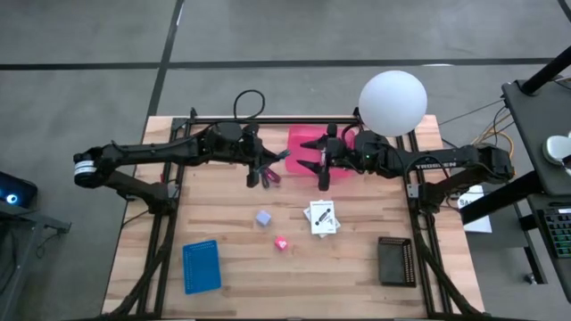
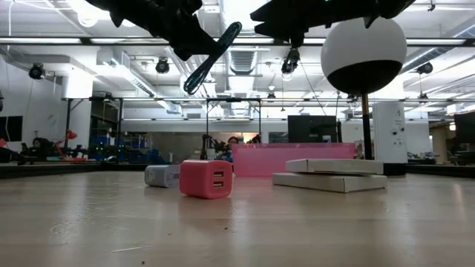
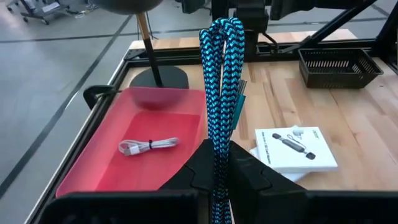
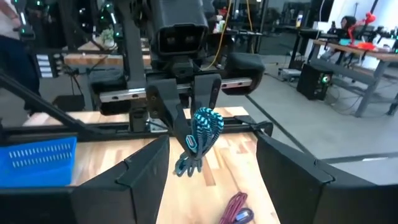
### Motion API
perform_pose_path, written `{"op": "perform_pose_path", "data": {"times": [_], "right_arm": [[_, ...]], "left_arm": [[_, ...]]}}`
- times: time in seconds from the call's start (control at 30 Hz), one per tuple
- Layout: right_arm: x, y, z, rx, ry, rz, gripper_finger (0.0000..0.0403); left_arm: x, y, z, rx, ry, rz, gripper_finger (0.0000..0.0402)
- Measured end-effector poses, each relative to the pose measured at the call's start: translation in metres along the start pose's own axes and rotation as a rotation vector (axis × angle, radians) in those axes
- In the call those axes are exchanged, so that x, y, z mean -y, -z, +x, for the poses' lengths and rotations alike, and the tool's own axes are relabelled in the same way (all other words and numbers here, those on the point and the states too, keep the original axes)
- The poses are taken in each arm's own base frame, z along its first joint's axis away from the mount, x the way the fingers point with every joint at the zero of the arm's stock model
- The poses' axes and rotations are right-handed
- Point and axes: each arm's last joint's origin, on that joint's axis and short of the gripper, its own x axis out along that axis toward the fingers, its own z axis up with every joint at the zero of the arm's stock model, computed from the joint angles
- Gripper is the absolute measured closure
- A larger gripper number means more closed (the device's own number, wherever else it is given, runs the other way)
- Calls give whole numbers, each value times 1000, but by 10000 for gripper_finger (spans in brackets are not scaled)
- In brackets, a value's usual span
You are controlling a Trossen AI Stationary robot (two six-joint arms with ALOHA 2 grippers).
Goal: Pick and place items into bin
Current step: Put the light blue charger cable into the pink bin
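Cord [image 3: 219, 93], a braided teal bundle, hangs clamped in the left gripper [image 1: 264, 171] just left of the pink bin [image 1: 302, 141] at upper centre of the high view, where a white cable [image 3: 148, 145] already lies inside. The right gripper [image 1: 322, 163] stands over the bin, jaws spread and empty. Risk: released here, the dangling loop could snag the bin's rim or fall onto the table [image 1: 357, 259].

White globe lamp [image 1: 393, 102], blue basket [image 1: 202, 266], dark basket [image 1: 395, 260] on table [image 1: 348, 267]
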Motion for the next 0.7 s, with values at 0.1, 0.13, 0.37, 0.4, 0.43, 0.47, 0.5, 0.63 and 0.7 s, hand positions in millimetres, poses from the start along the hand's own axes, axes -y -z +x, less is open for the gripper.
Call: {"op": "perform_pose_path", "data": {"times": [0.1, 0.13, 0.37, 0.4, 0.43, 0.47, 0.5, 0.63, 0.7], "right_arm": [[0, -3, 0, 30, 1, 18, 175], [0, -4, 0, 43, 1, 18, 174], [0, -5, 3, 79, 2, 8, 174], [0, -5, 3, 76, 2, 7, 174], [0, -5, 3, 76, 2, 9, 174], [0, -5, 3, 76, 2, 20, 174], [1, -6, 3, 84, 3, 33, 174], [3, -9, 3, 119, 13, 33, 174], [4, -8, 3, 109, 18, 29, 174]], "left_arm": [[0, -2, 0, 24, -4, 2, 394], [0, -2, 0, 28, -4, 1, 394], [-1, -10, 0, 112, -11, -9, 394], [-1, -12, 0, 130, -10, -5, 394], [-1, -13, 0, 145, -6, -2, 394], [-1, -14, -1, 153, -2, -1, 394], [-1, -14, -1, 154, -1, -1, 394], [-1, -14, 1, 153, 1, -1, 394], [-1, -13, 3, 153, 1, -2, 394]]}}
